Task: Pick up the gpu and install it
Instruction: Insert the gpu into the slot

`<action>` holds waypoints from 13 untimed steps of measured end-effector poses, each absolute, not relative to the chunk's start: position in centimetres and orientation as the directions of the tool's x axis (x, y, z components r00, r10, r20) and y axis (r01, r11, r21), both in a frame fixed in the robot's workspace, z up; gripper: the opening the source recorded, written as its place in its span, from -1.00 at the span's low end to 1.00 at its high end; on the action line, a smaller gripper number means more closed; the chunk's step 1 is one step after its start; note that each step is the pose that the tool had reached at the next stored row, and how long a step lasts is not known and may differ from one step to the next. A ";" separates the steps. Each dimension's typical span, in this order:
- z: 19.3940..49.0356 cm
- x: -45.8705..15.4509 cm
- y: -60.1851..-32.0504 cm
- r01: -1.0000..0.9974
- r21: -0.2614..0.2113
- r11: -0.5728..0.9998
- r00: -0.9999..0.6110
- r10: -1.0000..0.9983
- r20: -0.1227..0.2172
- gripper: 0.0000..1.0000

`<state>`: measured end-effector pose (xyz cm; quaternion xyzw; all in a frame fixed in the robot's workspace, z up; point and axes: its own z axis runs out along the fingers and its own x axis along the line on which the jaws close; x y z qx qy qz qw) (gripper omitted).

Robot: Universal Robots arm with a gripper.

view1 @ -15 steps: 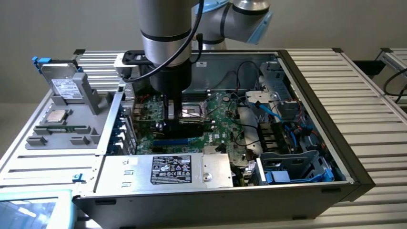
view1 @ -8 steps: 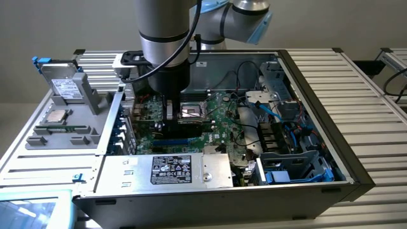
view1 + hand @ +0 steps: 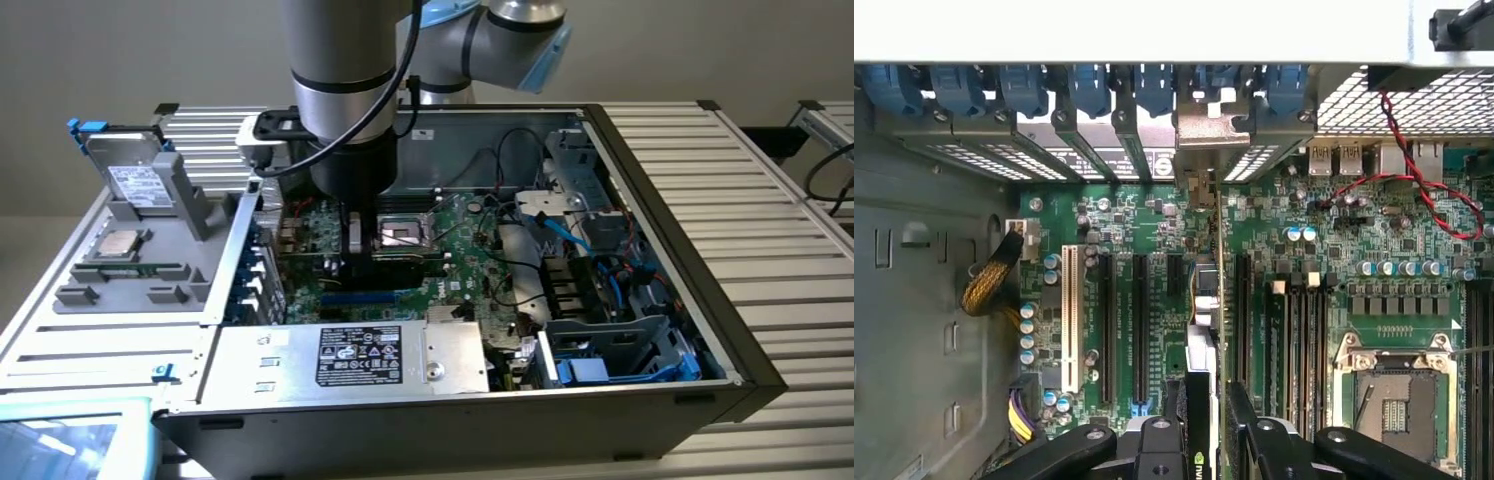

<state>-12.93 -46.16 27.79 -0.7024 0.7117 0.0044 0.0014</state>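
Well off the gripper (image 3: 358,245) toward the exterior view's left, a drive (image 3: 134,185) stands on a grey tray (image 3: 94,340). Clamped edge-on between its fingers (image 3: 1154,450), the gpu (image 3: 1199,400) stands over the motherboard (image 3: 1154,230) slots. Just beyond the gripper, on the exterior view's right, lies the CPU socket (image 3: 404,232).

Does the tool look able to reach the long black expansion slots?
Likely yes: the case lies open, and the tool, gripping the gpu, hangs right above the slots, nothing else across them.
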 end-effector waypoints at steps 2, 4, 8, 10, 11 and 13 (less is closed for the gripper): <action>27.7 -12.9 -46.1 -1.000 0.004 0.013 -0.013 -1.000 -0.008 -0.46; 27.7 -13.0 -46.0 -1.000 0.004 0.013 -0.013 -1.000 -0.008 -0.46; 27.5 -13.0 -45.7 -1.000 0.004 0.010 -0.010 -1.000 -0.009 -0.46; 27.5 -13.1 -45.7 -1.000 0.004 0.006 -0.006 -1.000 -0.008 -0.46; 27.5 -13.1 -45.7 -1.000 0.004 -0.001 0.001 -1.000 -0.008 -0.46; 27.4 -13.2 -45.8 -1.000 0.004 -0.017 0.017 -1.000 -0.008 -0.46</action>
